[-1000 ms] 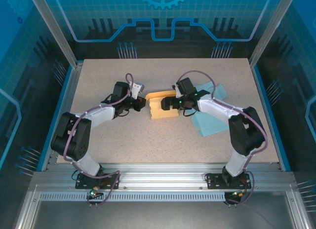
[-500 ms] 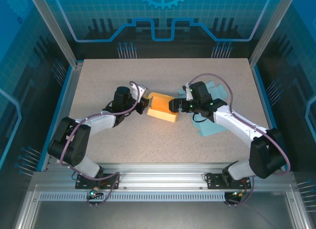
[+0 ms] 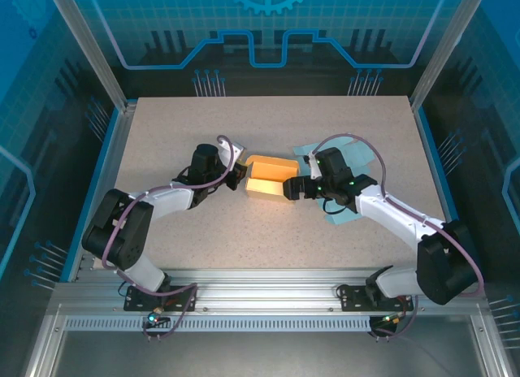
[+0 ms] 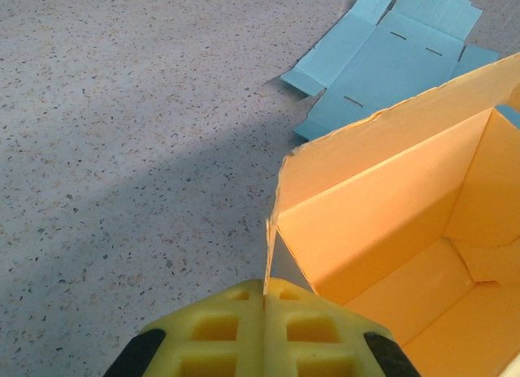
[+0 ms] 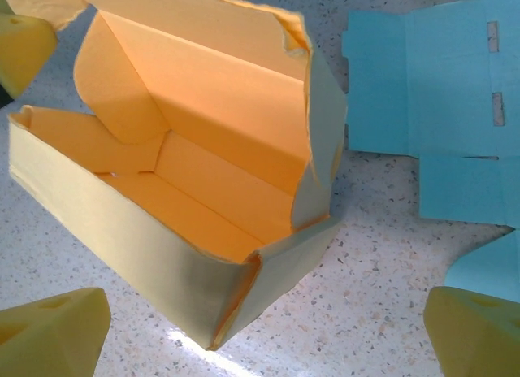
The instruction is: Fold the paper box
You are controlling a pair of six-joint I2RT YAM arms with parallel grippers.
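Paper box (image 3: 270, 175), open-topped and with its walls raised, standing on the tabletop (image 3: 203, 125) just left of the flat blue blank (image 3: 340, 216), near it but not touching. The left jaws are fully closed at the end of the box farthest from the blue blank. Their 2 yellow pads (image 4: 219, 336) meet on the thin upright edge of that end wall, which runs down into the seam between them. The right jaws stand wide open and hold nothing, with the box end nearest the blue blank between their 2 fingers (image 5: 49, 328). 1 end flap (image 5: 122, 101) is turned inward. The bottom corner (image 5: 244, 292) facing the blue blank gapes along its seam, and the rim (image 5: 288, 32) is ragged. Probable failures from here: (1) the left pinch sits on a single paper edge, so any pull toward or away from the blue blank could tear the edge or slip off it. (2) If the right jaws close across the unsupported end, they could buckle the wall or spread the gaping corner. (3) Held at only 1 edge, the box could pivot and slide onto the blue blank. (4) The right finger nearest the blue blank could snag it and drag it along.
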